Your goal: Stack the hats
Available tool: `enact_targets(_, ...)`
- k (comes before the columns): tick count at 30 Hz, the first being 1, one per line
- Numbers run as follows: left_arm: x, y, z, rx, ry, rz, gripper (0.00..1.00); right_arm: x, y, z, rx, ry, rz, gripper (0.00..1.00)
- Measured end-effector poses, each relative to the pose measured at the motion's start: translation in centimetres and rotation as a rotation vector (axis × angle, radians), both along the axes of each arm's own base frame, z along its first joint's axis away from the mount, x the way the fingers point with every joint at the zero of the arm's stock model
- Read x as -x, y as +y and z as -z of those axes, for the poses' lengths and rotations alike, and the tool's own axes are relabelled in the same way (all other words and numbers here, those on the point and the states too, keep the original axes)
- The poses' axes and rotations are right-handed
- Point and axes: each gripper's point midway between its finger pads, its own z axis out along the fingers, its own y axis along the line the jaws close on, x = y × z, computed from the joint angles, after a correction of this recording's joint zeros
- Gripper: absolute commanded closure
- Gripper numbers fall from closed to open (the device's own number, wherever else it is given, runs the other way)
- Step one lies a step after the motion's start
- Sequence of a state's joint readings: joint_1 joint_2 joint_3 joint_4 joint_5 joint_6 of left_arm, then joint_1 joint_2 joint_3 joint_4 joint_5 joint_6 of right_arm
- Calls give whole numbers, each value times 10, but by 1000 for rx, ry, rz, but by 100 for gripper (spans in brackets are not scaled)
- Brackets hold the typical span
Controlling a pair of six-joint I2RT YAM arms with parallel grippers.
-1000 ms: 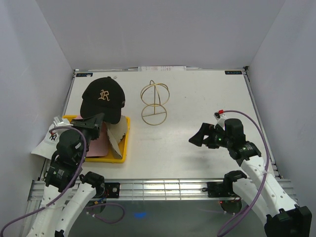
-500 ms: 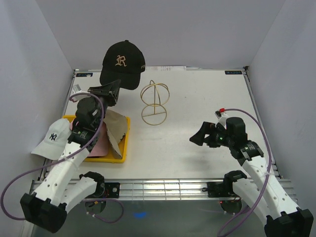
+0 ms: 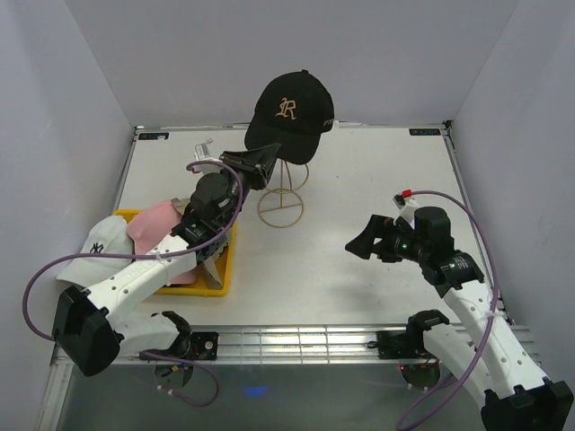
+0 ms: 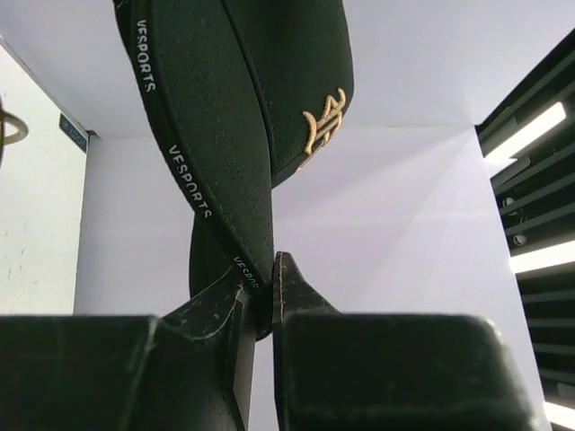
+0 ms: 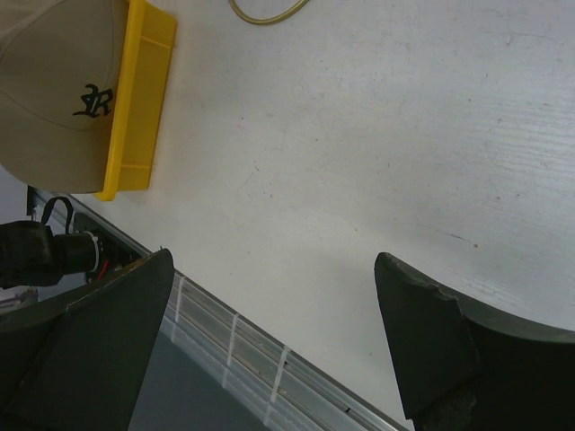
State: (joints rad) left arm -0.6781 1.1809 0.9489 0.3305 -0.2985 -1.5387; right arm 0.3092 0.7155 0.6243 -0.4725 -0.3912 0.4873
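Note:
My left gripper (image 3: 265, 160) is shut on the rim of a black cap with a gold "R" (image 3: 292, 112) and holds it up at the top of the gold wire stand (image 3: 280, 205). In the left wrist view the fingers (image 4: 267, 269) pinch the edge of the cap's brim. A pink cap (image 3: 153, 224) lies in the yellow tray (image 3: 202, 287). A white NY cap (image 3: 99, 247) lies at the table's left edge. A tan cap with a black "R" (image 5: 54, 81) lies in the tray (image 5: 135, 117). My right gripper (image 3: 359, 247) is open and empty over bare table (image 5: 274, 269).
The wire stand stands at the table's back middle; its base shows in the right wrist view (image 5: 265, 13). The tray sits at the front left, under my left arm. White walls close in the left, back and right. The aluminium rail (image 3: 296, 339) runs along the near edge.
My left arm has lifted the black cap from over the tray and carried it right, up to the wire stand. The pink cap is now uncovered. The right arm has barely moved.

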Motion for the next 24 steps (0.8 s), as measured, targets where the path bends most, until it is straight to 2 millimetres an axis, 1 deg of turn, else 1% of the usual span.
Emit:
enact_targets(2, 2, 0, 7, 2, 3, -14, 100, -2, 1, -5, -4, -12, -1, 2)
enact_targets(4, 2, 3, 16, -2, 10, -39, 100, -3, 1, -8, -6, -18, -1, 2)
enact_targets(10, 4, 22, 40, 1, 29, -115, 100, -2, 1, -8, -7, -17, -4, 2)
enact_targets(12, 4, 24, 47, 7, 37, -129, 100, -1, 1, -8, -7, -16, -5, 2)
enact_targets(15, 8, 20, 58, 14, 52, -129, 100, -1, 1, -8, -4, -17, -6, 2)
enact_targets(20, 16, 7, 70, 31, 69, -113, 100, 3, -1, -5, 6, -3, -11, 2)
enact_targets(24, 22, 4, 85, 31, 90, -116, 100, 5, -2, -3, 13, -1, -15, 2)
